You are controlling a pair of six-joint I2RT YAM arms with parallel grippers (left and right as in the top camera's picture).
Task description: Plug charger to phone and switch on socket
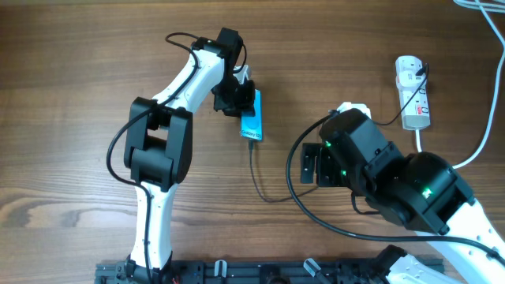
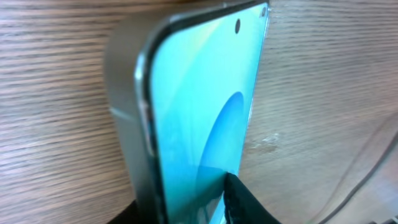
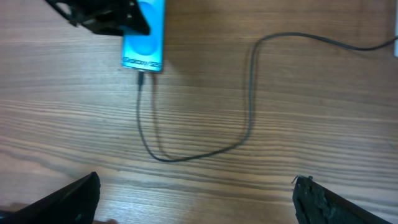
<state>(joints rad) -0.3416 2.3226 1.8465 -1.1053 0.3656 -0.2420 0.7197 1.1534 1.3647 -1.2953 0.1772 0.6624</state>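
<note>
The phone [image 1: 252,118] with a teal screen is on the table at my left gripper [image 1: 235,98], which is opening. The screen fills the middle of the left wrist view [image 2: 199,118], with my left gripper's fingers [image 2: 186,208] on either side of it. The thin black charger cable [image 1: 264,185] has its plug tip at the phone's lower end [image 3: 141,77] and loops across the table [image 3: 249,99]. The white socket [image 1: 414,93] lies at the back right. My right gripper [image 3: 196,199] is open and empty above the cable loop.
A thick white cable [image 1: 489,102] runs down the right edge past the socket. My right arm's black body [image 1: 379,173] covers the table's right front. A black rail [image 1: 260,272] lines the front edge.
</note>
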